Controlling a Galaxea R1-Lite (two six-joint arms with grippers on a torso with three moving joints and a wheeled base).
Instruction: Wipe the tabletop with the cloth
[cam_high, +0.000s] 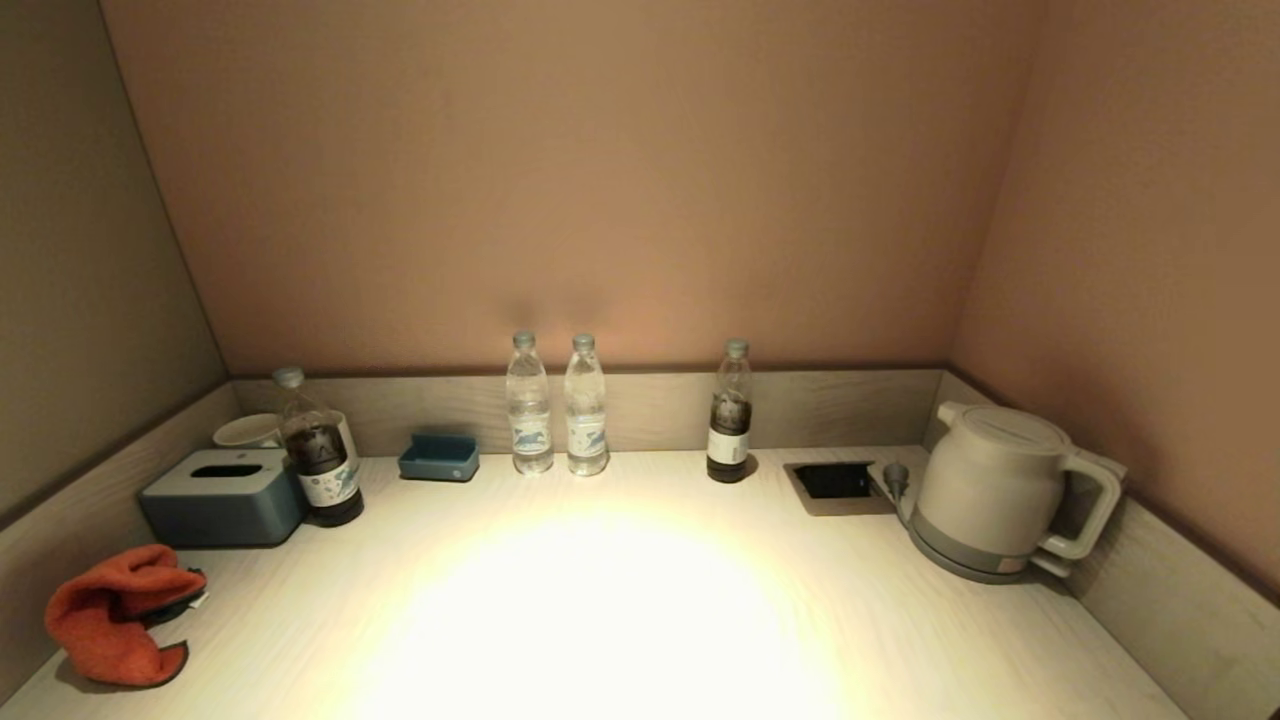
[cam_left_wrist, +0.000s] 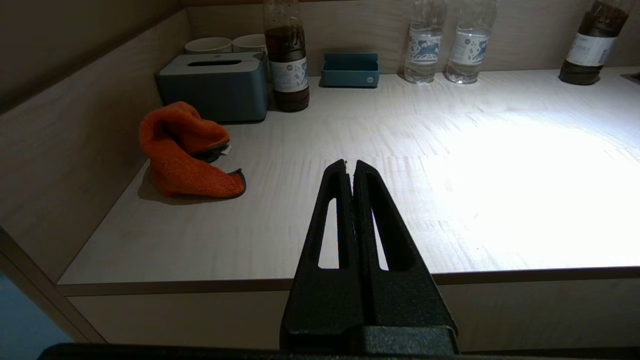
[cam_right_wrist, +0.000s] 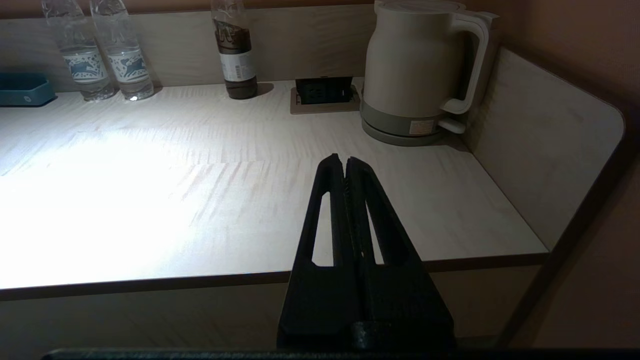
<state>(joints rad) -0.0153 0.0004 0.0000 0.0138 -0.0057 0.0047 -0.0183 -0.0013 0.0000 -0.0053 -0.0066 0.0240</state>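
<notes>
A crumpled orange cloth (cam_high: 115, 612) lies on the pale wooden tabletop (cam_high: 620, 600) at the front left corner, next to the left wall. It also shows in the left wrist view (cam_left_wrist: 185, 150). My left gripper (cam_left_wrist: 350, 164) is shut and empty, held off the table's front edge, to the right of the cloth and apart from it. My right gripper (cam_right_wrist: 345, 160) is shut and empty, held off the front edge on the right side, in front of the kettle. Neither gripper shows in the head view.
Along the back stand a blue-grey tissue box (cam_high: 222, 497), white cups (cam_high: 248, 430), a dark drink bottle (cam_high: 320, 450), a small blue tray (cam_high: 439, 457), two water bottles (cam_high: 555, 405), another dark bottle (cam_high: 731, 412), a recessed socket (cam_high: 833, 482) and a white kettle (cam_high: 1000, 490). Low walls enclose three sides.
</notes>
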